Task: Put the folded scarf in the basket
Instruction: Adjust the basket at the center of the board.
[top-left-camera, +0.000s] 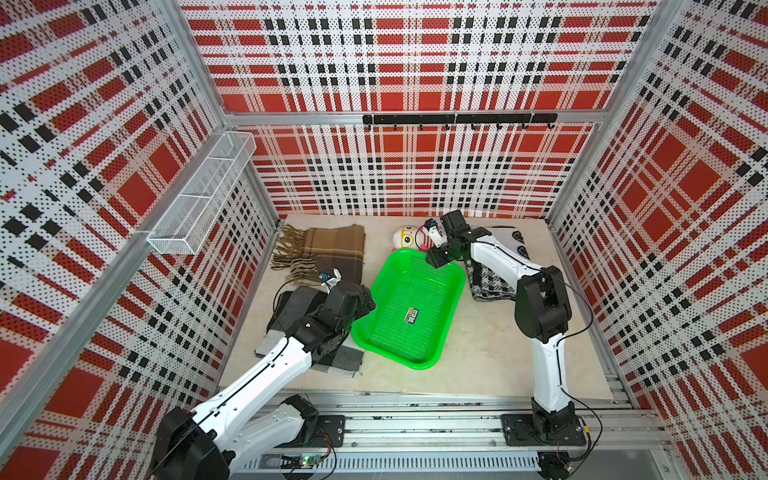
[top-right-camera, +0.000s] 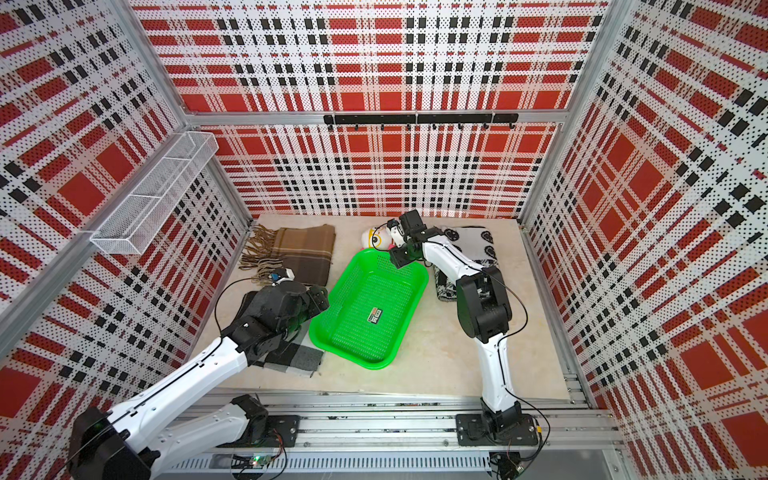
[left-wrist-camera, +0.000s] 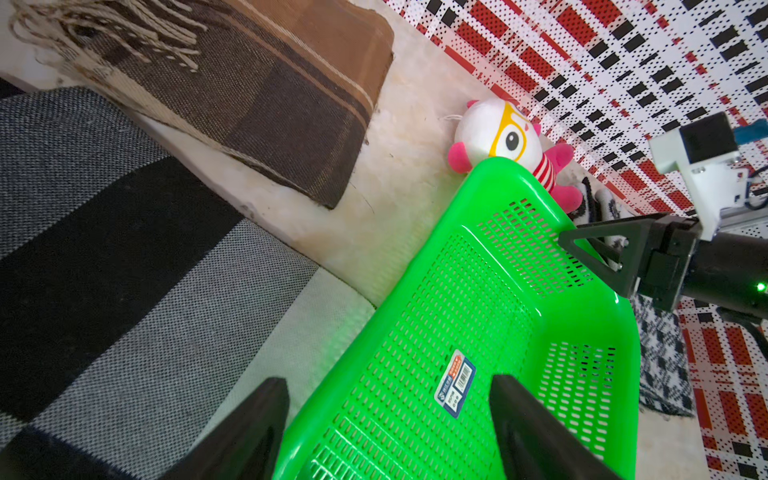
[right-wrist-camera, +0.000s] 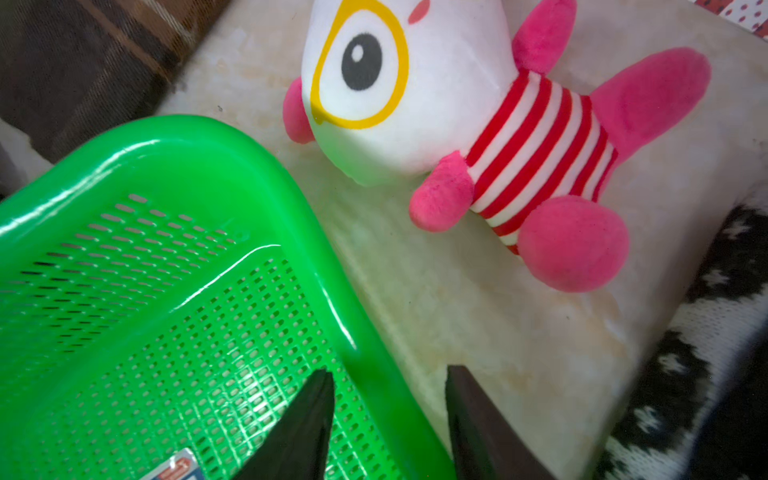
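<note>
A bright green basket (top-left-camera: 395, 291) lies aslant in the middle of a pale desk (top-left-camera: 478, 353), inside a booth with red, black and white plaid walls. Nothing lies in the basket but a small label sticker (top-left-camera: 411, 314) on its floor.

Three folded scarves lie on the desk, all outside the basket. A brown scarf (top-left-camera: 332, 249) with a fringe is at the far corner on the left arm's side. A grey scarf (top-left-camera: 297, 303) with black and pale blocks lies nearer, touching the basket's long side and partly under the left arm. A black-and-white scarf (top-left-camera: 490, 286) lies just beside the opposite long side, partly under the right arm. A pink and white plush toy (top-left-camera: 405, 239) rests just beyond the basket's far end.

The left tool (left-wrist-camera: 388, 382) is spread wide over the basket's near long rim, one finger above the grey scarf and one above the basket floor; it holds nothing.

The right tool (right-wrist-camera: 388, 370) sits at the basket's far corner, jaws fairly narrow, astride the rim. One of its fingers (right-wrist-camera: 307, 415) is inside the basket and the other is outside. A strip of desk shows beside the outer finger, so the rim seems not to be clamped.

A white wire rack (top-left-camera: 203, 195) and a black hook rail (top-left-camera: 457, 119) hang on the walls.
</note>
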